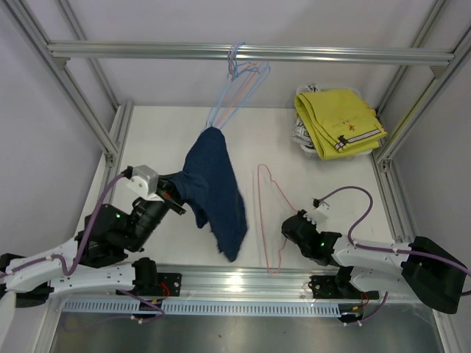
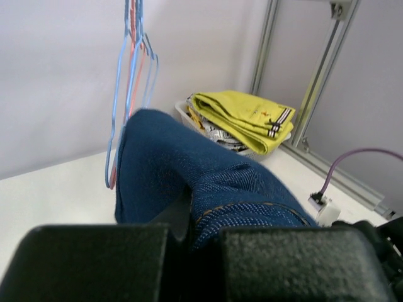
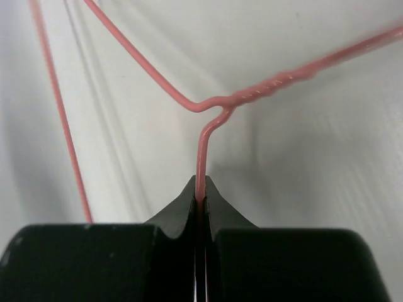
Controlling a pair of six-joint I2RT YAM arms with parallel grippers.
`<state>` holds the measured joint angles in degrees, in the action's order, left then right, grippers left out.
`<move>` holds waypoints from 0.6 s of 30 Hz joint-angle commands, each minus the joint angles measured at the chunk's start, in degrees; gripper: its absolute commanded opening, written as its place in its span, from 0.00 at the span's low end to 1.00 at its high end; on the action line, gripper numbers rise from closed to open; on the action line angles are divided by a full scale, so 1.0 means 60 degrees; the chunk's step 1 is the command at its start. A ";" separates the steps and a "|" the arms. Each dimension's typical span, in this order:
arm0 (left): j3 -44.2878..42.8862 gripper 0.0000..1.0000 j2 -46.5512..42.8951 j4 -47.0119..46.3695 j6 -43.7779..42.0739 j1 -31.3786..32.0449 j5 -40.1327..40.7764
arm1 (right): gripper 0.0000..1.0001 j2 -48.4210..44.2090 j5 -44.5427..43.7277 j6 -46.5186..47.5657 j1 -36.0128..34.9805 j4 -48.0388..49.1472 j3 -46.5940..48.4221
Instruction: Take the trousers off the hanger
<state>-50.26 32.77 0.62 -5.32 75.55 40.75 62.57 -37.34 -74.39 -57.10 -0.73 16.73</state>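
The dark blue denim trousers are free. Their top fold peaks right at the lower ends of the wire hangers on the rail, in front of them and not hung on any. The left gripper has its jaws clamped on the denim near the waistband, and the rest of the cloth hangs toward the table. The right gripper is closed tight on a shoulder wire of a pink hanger that lies flat and bare on the table. At the far right, yellow trousers lie folded on top of a black-and-white printed garment in a white basket, so those look finished. What seems left is setting this pair down.
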 commanded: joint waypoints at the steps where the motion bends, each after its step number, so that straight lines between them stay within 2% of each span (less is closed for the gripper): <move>1: -0.0500 0.01 -0.0248 -0.1305 0.0243 -0.0096 0.0122 | 0.00 0.0031 -0.0251 0.0064 0.0054 0.0019 0.0024; 10: -0.0544 0.01 -0.0072 -0.1203 0.0228 -0.0111 0.0093 | 0.00 -0.0598 -0.0324 0.0196 0.0054 -0.0273 0.0082; 13: -0.0573 0.01 0.0001 -0.1202 0.0199 -0.0111 0.0166 | 0.00 -0.1037 -0.0485 0.0313 -0.0034 -0.0814 0.0344; 18: -0.0544 0.02 0.0133 -0.1202 0.0155 -0.0111 0.0239 | 0.00 -0.1944 -0.1742 0.0882 -0.0911 -0.2673 0.1384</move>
<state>-50.28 33.41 -1.13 -4.97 75.24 41.89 54.02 -40.05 -71.83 -59.72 -10.46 19.46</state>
